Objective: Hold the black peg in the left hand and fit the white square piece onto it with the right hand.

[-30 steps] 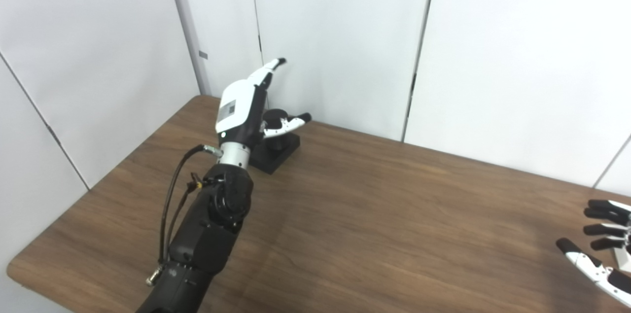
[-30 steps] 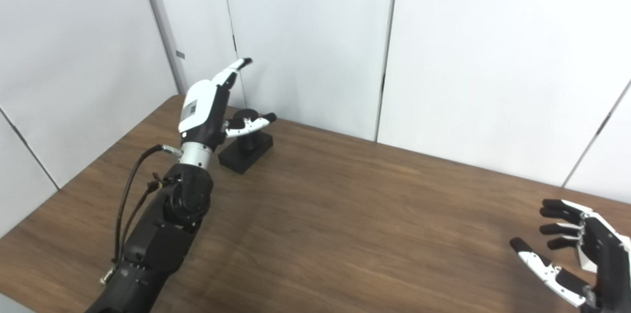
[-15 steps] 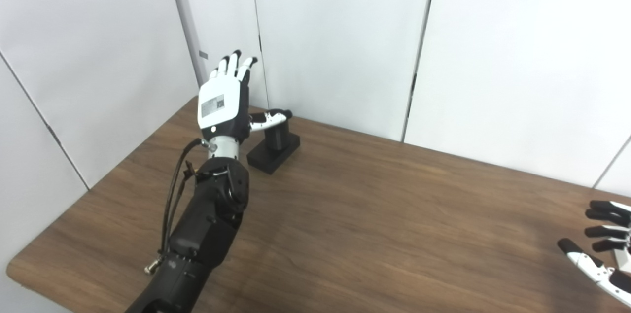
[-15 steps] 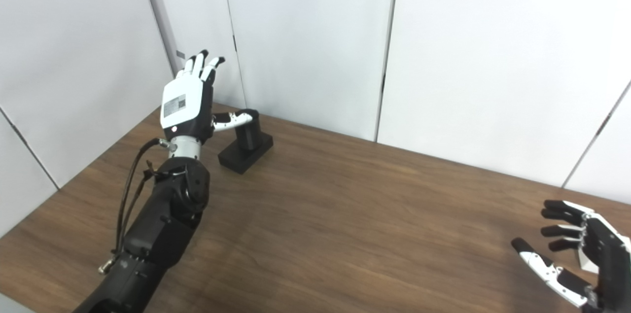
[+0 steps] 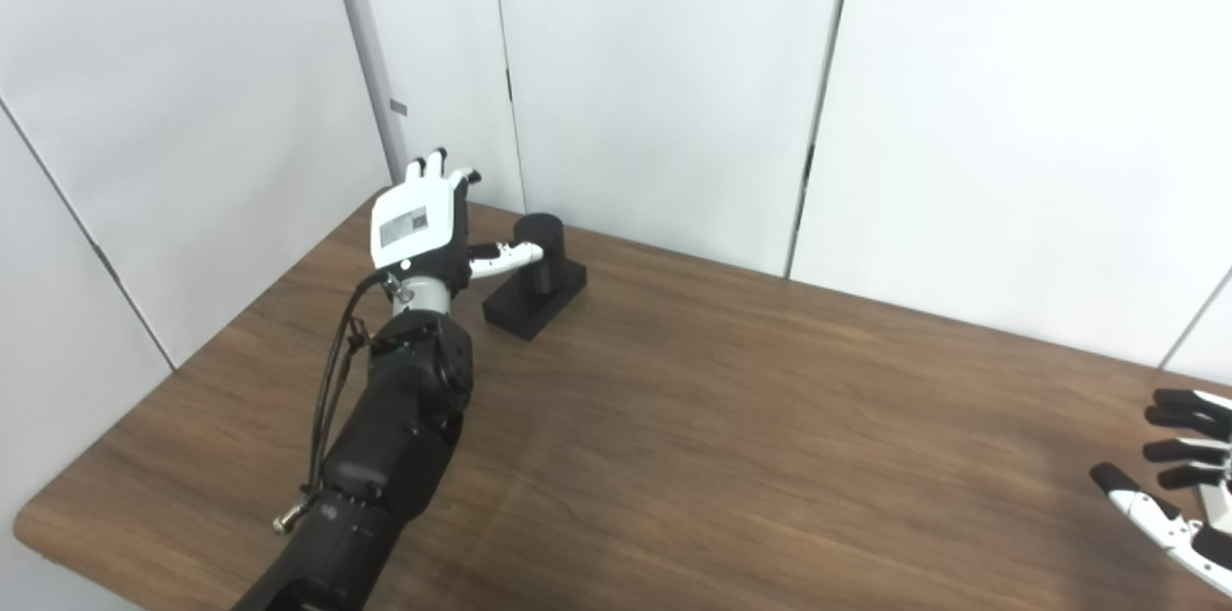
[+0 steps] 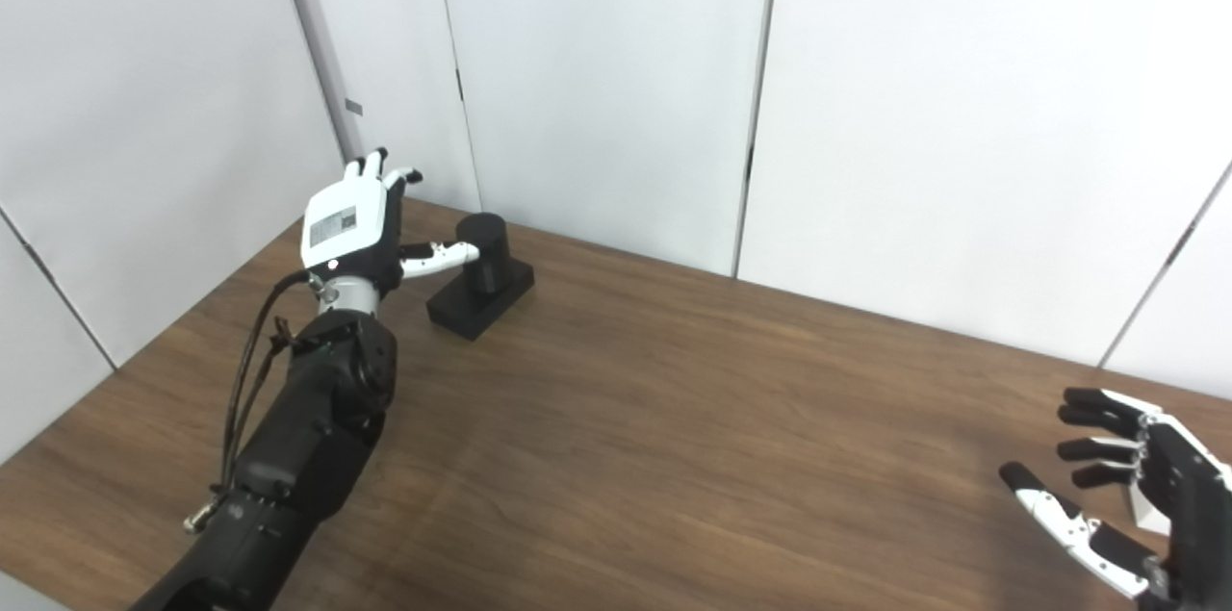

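White wall panels enclose a brown wood-grain desk [image 5: 731, 419] on its far and left sides. Black peg [image 5: 537, 250]: an upright cylinder on a flat rectangular black base, standing near the far left corner of the desk, close to the far edge. Left hand [image 5: 421, 224]: raised just beside the peg on its left, back of the hand toward the cameras, fingers [image 5: 428, 170] extended upward and spread, nothing held. Its thumb [image 5: 505, 255] points sideways toward the peg and overlaps the cylinder in both views; contact cannot be confirmed. Right hand [image 6: 1136, 496]: at the right edge of the desk, well apart from the peg, fingers apart and curled, thumb extended. A small white object shows behind these fingers; too hidden to identify, and no grasp is evident.
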Tool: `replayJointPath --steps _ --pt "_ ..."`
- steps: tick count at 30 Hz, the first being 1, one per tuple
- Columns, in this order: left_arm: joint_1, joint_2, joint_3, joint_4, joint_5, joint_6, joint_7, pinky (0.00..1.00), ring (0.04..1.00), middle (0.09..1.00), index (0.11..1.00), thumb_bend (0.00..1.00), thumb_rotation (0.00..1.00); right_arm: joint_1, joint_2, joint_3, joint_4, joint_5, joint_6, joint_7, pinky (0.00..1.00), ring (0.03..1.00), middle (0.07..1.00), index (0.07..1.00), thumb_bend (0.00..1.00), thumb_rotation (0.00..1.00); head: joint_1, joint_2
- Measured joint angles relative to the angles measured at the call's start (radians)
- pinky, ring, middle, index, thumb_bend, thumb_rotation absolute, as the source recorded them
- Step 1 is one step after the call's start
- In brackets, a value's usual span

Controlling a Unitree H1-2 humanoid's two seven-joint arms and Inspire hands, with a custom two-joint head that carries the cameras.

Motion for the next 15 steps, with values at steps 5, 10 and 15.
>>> replayJointPath --steps 5,10,15 --pt "0.000 0.001 -0.003 0.044 0.015 0.000 -0.028 0.90 1.000 1.000 0.838 1.00 0.71 0.000 0.001 0.000 -0.004 -0.001 0.008 0.002 0.44 0.544 0.644 0.652 0.44 0.00 -0.011 0.009" --pt "-0.006 0.002 -0.012 0.125 0.011 0.000 -0.023 0.93 1.000 1.000 0.849 1.00 0.76 0.000 0.002 0.001 -0.028 -0.001 0.019 0.010 0.44 0.544 0.647 0.654 0.43 0.00 -0.015 0.012" --pt "-0.013 0.004 -0.027 0.205 0.006 0.000 -0.022 0.94 1.000 1.000 0.846 1.00 0.74 0.000 0.003 0.000 -0.034 0.000 0.026 0.012 0.44 0.548 0.651 0.650 0.43 0.00 -0.018 0.017"
